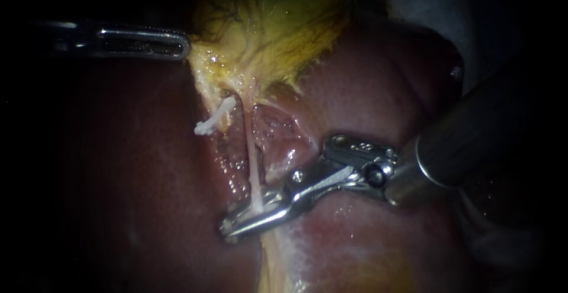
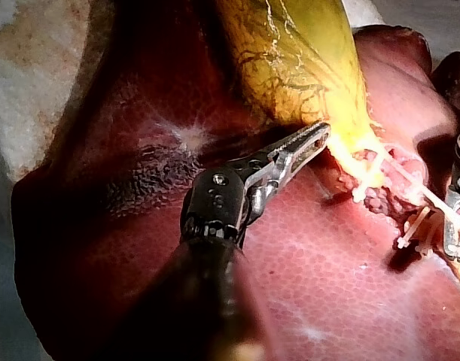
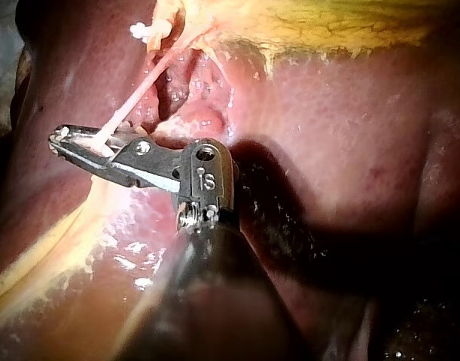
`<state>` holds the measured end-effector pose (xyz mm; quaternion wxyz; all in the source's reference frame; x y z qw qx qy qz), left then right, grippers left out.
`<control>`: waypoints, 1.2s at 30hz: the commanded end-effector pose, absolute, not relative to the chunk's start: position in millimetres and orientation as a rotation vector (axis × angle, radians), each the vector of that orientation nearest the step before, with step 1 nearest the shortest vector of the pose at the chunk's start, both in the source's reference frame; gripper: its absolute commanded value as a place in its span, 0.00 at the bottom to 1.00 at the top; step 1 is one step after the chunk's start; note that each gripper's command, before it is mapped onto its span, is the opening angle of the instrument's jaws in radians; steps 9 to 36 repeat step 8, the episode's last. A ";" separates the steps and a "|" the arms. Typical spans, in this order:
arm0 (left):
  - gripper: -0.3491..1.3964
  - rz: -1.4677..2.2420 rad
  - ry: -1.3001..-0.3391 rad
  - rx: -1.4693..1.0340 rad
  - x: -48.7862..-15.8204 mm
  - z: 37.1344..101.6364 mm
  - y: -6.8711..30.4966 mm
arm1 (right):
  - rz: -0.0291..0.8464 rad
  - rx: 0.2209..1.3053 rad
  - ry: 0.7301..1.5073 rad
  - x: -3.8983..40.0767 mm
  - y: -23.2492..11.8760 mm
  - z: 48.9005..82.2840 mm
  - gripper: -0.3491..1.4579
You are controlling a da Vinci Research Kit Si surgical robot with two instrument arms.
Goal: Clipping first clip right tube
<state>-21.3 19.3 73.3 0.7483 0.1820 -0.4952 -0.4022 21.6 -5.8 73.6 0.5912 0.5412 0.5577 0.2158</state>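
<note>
Pale and thread-thin, the right tube (image 1: 253, 168) runs down from the yellow gallbladder (image 1: 278, 26) across the dark red liver (image 1: 118, 168). It is taut and bare along the stretch we can see. A white clip (image 1: 214, 117) sits clamped on the tissue just beside it, on the side towards our left instrument (image 1: 184, 45).

Our right instrument (image 1: 232, 227) comes in from the right. Its jaws lie crosswise on the right tube, low down and well below the white clip. They stand narrow, almost together, with the tube passing between them and touching both, so we read them as closed on it. The right wrist view agrees: the strand runs straight into the slit between the jaws, near their tips. We cannot make out whether a clip sits inside the jaws.

The left instrument's jaws lie together and pinch the edge of the gallbladder where it narrows, well apart from the working site. The yellow tissue looks drawn towards them.

Progress, as we judge it:
- **Done:** the jaws are placed, and the squeeze is under way or just complete.
- **Not confirmed:** no clip shows on the right tube clear of the jaws, so we do not log it as set.
- **Left to do:** open the jaws, back off without dragging the strand, and check that the clip spans the whole tube.
- **Risk:** a sideways pull could tear so thin a tube.
</note>
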 end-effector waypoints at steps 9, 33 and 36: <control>0.00 -0.880 -1.083 0.398 -21.4 73.4 19.3 | 0.501 1.257 1.295 21.5 -5.8 73.6 0.00; 0.00 -0.880 -1.083 0.398 -21.4 73.4 19.3 | 0.501 1.257 1.295 21.5 -5.8 73.6 0.00; 0.00 -0.880 -1.083 0.398 -21.4 73.4 19.3 | 0.501 1.257 1.295 21.5 -5.8 73.6 0.00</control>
